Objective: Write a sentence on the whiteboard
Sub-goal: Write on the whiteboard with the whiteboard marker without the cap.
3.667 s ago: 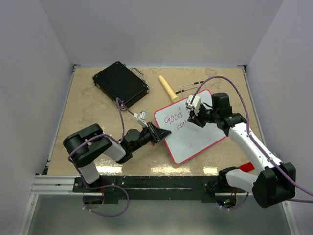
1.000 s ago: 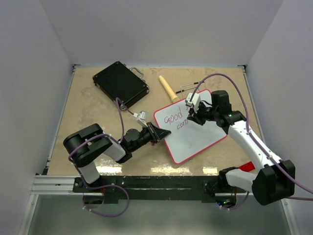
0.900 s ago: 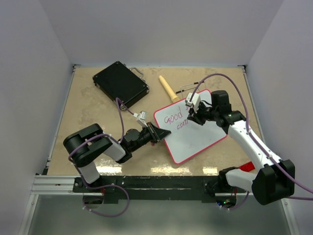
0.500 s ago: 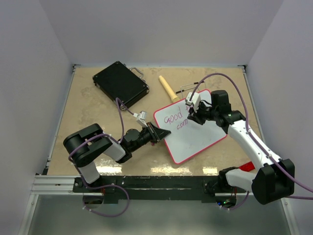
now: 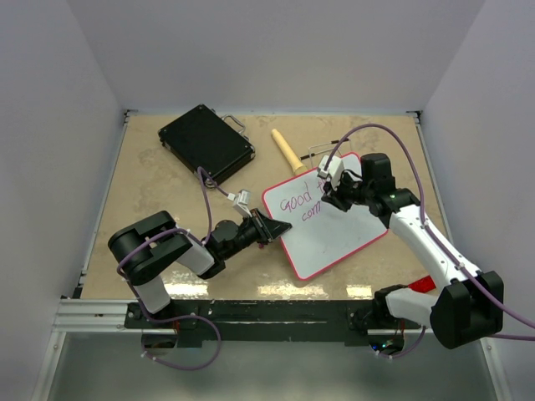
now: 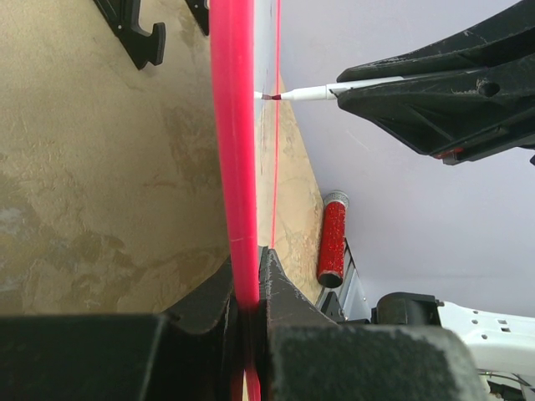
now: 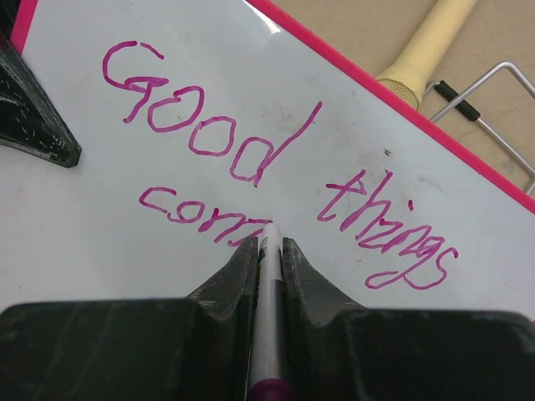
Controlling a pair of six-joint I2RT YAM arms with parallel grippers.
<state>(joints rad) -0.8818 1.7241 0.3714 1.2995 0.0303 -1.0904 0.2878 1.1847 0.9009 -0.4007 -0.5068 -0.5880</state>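
Top external view puts the whiteboard [image 5: 334,238] right of centre. The sentence [image 7: 251,159] reads "Good things", with "com" begun beneath. The right gripper [image 7: 269,244] pinches the marker [image 7: 269,280], tip on the board. The left gripper [image 6: 248,266] clamps the red rim. Likely risk: pen pressure shifts the edge-held board and skews the letters.

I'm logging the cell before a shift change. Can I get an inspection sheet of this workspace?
Surface: tan table, mottled.
Job's things: whiteboard right of centre; sentence reads "Good things", second line begun.
Clutter: black case, cream handle, wire stand, red cylinder.
Grippers: left tool clamps whiteboard rim; right tool grips marker, tip on board.
Cables: purple cables loop over both arms.
Surroundings: plain white walls.
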